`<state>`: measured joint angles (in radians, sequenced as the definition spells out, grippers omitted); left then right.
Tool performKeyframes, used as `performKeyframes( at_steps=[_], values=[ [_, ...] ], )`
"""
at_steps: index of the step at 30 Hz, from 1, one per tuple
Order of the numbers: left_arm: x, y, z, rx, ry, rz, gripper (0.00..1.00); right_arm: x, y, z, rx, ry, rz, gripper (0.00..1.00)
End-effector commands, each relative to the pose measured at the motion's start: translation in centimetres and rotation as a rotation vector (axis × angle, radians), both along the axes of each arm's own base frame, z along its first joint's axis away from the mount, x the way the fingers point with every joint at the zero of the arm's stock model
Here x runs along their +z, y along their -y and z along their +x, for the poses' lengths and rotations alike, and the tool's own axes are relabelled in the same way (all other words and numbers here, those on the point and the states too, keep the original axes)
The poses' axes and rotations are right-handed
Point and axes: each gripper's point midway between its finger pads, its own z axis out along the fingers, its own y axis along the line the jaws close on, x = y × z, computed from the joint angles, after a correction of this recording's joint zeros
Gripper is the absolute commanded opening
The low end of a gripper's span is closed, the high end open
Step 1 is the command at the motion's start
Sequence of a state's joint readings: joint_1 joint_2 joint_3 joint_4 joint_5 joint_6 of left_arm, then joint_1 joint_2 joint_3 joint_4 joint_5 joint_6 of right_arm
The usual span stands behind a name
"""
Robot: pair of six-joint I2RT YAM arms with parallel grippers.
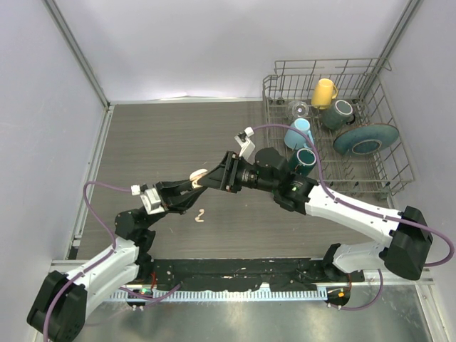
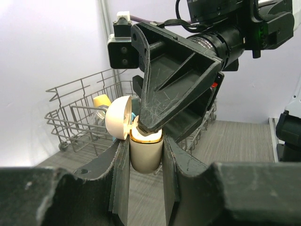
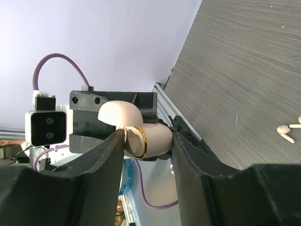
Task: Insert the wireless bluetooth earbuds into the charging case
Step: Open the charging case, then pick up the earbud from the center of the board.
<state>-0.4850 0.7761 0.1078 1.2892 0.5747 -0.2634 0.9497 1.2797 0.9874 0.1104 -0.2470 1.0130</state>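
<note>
Dark wood-grain bench [image 1: 157, 142] inside pale walls [image 1: 214, 43]. Wire dish rack [image 1: 395, 164] at the far right corner with mugs [image 1: 324, 91] and a plate [image 1: 365, 139], well apart from the work.

Held above the bench, mid-left: cream charging case [image 2: 146, 155], upright, lid [image 2: 117, 117] hinged back, gold rim [image 3: 144, 141] showing at the mouth. Clamped by the body between the left fingers [image 2: 120, 179], narrow and tight on both sides.

At the case: right fingers [image 3: 108, 160], one tip at the mouth, the other at the base. Cannot tell whether closed on an earbud, bearing on the case, or slack. Nothing visible between the tips but the case itself.

Loose on the bench, near the case and toward the arm bases: cream-white earbuds [image 1: 200, 215], stemmed, lying flat. Appears a pair in the right wrist view, too small to confirm. None seen seated in the case.

Handling, as a judgement: very light, hard-shelled and smooth, likely to skid or flick out of a pinch. Best taken across the bulb, with the stem free and pointing down for entry to the socket. Light squeeze only. Case rigid and sound under the present hold. Hinge the weak point, so no pressing against the lid.
</note>
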Motion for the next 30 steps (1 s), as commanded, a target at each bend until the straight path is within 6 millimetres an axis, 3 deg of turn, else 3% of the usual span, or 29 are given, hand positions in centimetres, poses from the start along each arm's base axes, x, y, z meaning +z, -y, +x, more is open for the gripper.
performKeyframes(
  at_steps=[1,9,22,24,25,26,30],
  values=[
    [4.0,-1.1,-1.8,0.015,0.181,-0.096,0.00,1.5,-1.0,-1.5,0.096,0.013,0.085,0.38],
    [3.8,-1.1,-1.6,0.017,0.163,-0.093,0.00,1.6,-0.7,-1.2,0.083,0.070,0.079,0.20],
    [3.3,-0.9,-1.3,0.012,0.140,-0.084,0.00,1.3,-0.1,-0.4,0.041,0.167,0.027,0.18],
    [3.3,-0.9,-1.3,0.015,0.142,-0.084,0.00,1.5,-0.1,-0.4,0.041,0.169,0.028,0.23],
    [3.4,-1.0,-1.3,0.017,0.142,-0.087,0.00,1.5,0.0,-0.3,0.036,0.170,0.025,0.29],
    [3.3,-1.0,-1.2,0.024,0.138,-0.089,0.00,1.4,0.1,-0.2,0.028,0.168,0.021,0.42],
    [3.2,-1.5,-0.9,0.062,0.140,-0.101,0.00,1.6,0.6,0.2,-0.003,0.172,-0.007,0.58]
  ],
)
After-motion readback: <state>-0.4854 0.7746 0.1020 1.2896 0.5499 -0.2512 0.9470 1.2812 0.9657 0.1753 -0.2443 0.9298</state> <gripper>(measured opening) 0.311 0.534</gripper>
